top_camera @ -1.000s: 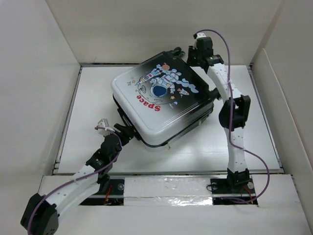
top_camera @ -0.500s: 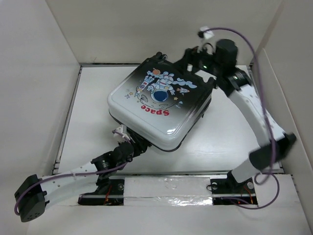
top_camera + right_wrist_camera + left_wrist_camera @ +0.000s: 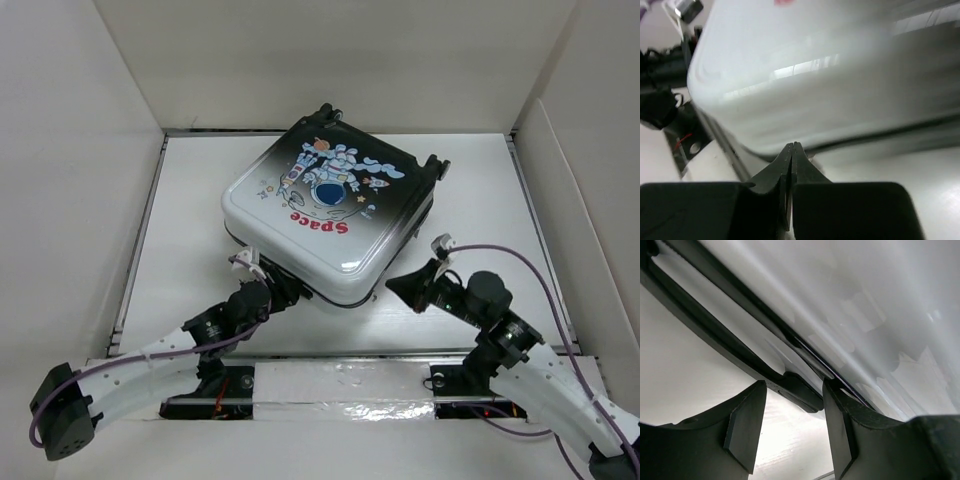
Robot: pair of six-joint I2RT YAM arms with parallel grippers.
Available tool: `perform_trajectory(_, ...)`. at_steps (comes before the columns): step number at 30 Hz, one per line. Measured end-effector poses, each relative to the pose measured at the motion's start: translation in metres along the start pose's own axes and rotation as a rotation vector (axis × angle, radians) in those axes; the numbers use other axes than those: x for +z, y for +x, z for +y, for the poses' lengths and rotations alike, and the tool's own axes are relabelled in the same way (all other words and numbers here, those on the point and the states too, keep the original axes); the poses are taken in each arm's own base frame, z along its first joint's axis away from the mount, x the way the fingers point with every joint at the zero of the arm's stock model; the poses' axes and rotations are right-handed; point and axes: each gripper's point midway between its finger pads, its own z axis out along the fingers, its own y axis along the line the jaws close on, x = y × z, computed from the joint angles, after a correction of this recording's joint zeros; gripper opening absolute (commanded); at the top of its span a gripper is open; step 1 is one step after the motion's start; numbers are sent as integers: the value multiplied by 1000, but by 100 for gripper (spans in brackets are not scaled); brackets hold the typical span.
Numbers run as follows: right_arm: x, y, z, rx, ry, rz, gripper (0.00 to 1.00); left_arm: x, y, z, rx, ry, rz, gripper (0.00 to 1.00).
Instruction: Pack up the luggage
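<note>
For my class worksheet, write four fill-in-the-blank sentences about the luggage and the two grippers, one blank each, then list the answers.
1. The luggage lies flat with its shell ____.
2. The red word printed on it reads ____.
3. The right gripper is ____ and holds nothing.
4. The left gripper, at the luggage's black seam, is ____.

Missing words: closed; Space; shut; open.

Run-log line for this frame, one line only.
luggage: closed, print up | left gripper: open, straddling its rim | right gripper: shut, empty, pointing at its near edge
</note>
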Motion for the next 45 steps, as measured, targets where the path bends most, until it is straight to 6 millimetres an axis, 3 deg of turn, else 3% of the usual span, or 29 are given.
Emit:
perform_trajectory(2, -4, 24, -2, 40, 17, 12, 26, 5, 0, -4, 11, 0, 19, 47)
perform_trajectory(4, -5, 33, -4, 61, 38, -2, 28, 11, -1, -7, 10, 1, 34, 46)
perform_trajectory(9, 10, 53, -22, 87, 118, 42, 49, 20, -11, -5, -4, -11, 36, 46)
perform_trajectory(13, 21, 71, -40, 88, 189, 90, 50, 11, -23, -6, -17, 9, 0, 45)
perform_trajectory(17, 30, 74, -51, 81, 227, 90, 50, 0, -38, -6, -39, 26, -55, 38)
perform_trajectory(20, 36, 79, -57, 77, 236, 104, 47, -5, -42, -6, -40, 39, -72, 34)
perform_trajectory(23, 42, 86, -59, 72, 222, 126, 45, -5, -34, -6, -16, 54, -39, 30)
perform_trajectory(28, 49, 90, -55, 63, 191, 134, 35, -4, 12, -17, 80, 130, 99, 30)
perform_trajectory(33, 53, 87, -46, 52, 154, 114, 15, -8, 44, -35, 161, 202, 183, 30)
perform_trajectory(35, 54, 87, -42, 48, 146, 109, 6, -5, 49, -43, 173, 222, 190, 30)
perform_trajectory(38, 54, 89, -37, 44, 148, 107, 0, 0, 51, -54, 176, 246, 183, 31)
perform_trajectory(45, 42, 91, -31, 46, 205, 97, 0, 17, 53, -76, 214, 268, 167, 32)
